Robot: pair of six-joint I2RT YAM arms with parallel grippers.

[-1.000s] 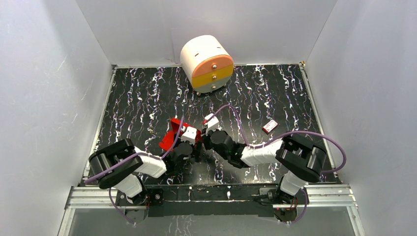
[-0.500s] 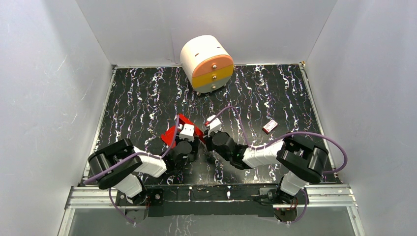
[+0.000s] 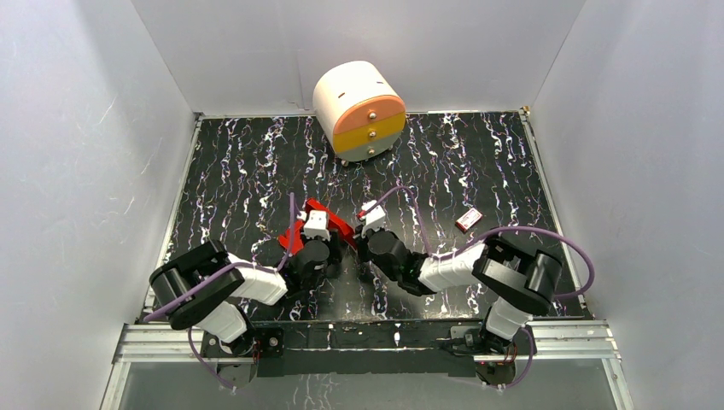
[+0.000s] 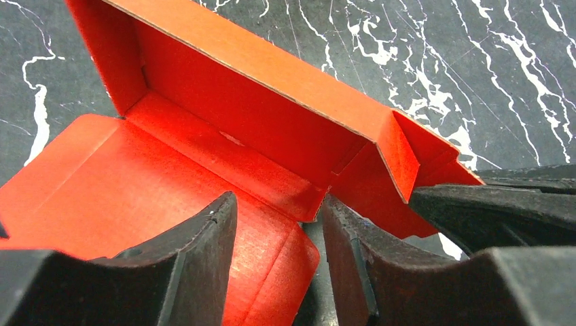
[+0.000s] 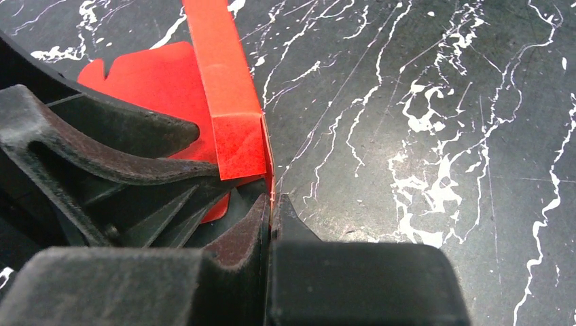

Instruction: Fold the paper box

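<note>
The paper box (image 3: 335, 220) is bright red card, partly folded, lying on the black marbled table between my two grippers. In the left wrist view its long back wall (image 4: 272, 102) stands up and a short end flap (image 4: 401, 153) is bent inward. My left gripper (image 4: 278, 204) is open, its fingers (image 4: 204, 251) straddling a rounded flap (image 4: 285, 258) that lies flat between them without being pinched. My right gripper (image 5: 273, 200) is shut on the thin edge of the paper box's end corner (image 5: 238, 139). From above, the left gripper (image 3: 331, 246) and right gripper (image 3: 357, 242) nearly meet.
A round white, orange and yellow drawer unit (image 3: 359, 109) stands at the back centre. A tiny red-and-white packet (image 3: 468, 219) lies behind the right arm. White walls close in the table on three sides.
My left gripper's jaws have narrowed over the box's flap and its wrist has shifted slightly left. The box's raised wall now shows further right. The right gripper keeps its hold.
</note>
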